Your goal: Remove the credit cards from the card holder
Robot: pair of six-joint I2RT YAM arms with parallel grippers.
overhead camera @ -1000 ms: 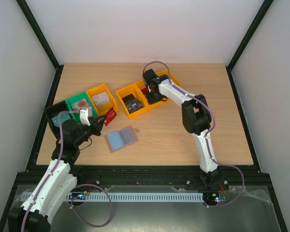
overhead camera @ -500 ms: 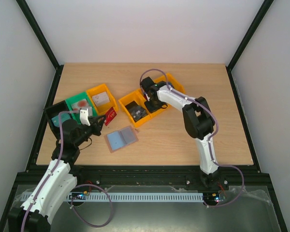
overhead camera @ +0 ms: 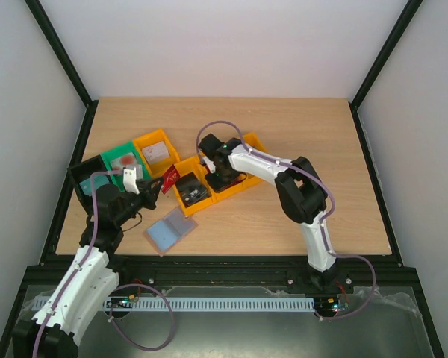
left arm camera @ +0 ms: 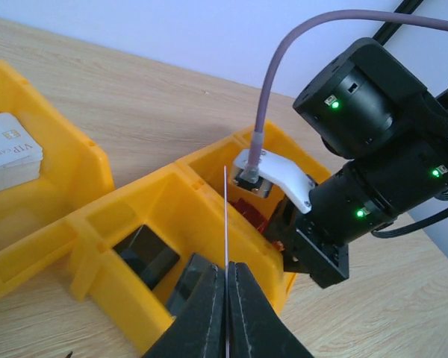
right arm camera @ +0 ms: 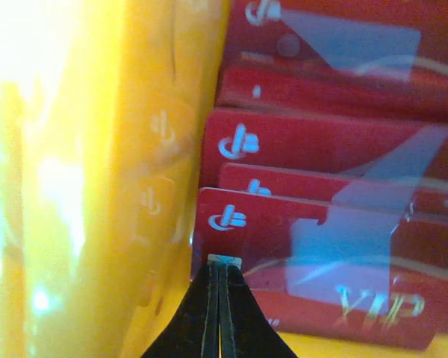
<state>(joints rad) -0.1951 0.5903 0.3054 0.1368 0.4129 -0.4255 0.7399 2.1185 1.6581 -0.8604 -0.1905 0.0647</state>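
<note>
The card holder (overhead camera: 166,233) lies open on the table, light blue lining up, in front of my left arm. My left gripper (overhead camera: 155,190) (left arm camera: 226,277) is shut on a red credit card (overhead camera: 170,179), which the left wrist view shows edge-on as a thin upright line (left arm camera: 225,216) over the orange bins. My right gripper (overhead camera: 216,175) (right arm camera: 218,262) is shut with its tips down inside the middle orange bin (overhead camera: 225,179), against several red cards (right arm camera: 313,142) beside the bin's wall (right arm camera: 97,186).
The row of three orange bins (overhead camera: 190,201) sits askew mid-table; its nearest bin holds black cards (left arm camera: 142,253). At the back left stand a black bin (overhead camera: 84,177), a green bin (overhead camera: 122,160) and a yellow bin (overhead camera: 155,149) holding white cards (left arm camera: 7,149).
My right arm has swung left and nearer, dragging the orange bin row with it. The card holder has slid toward the front left. The left arm has stayed put with its card.
</note>
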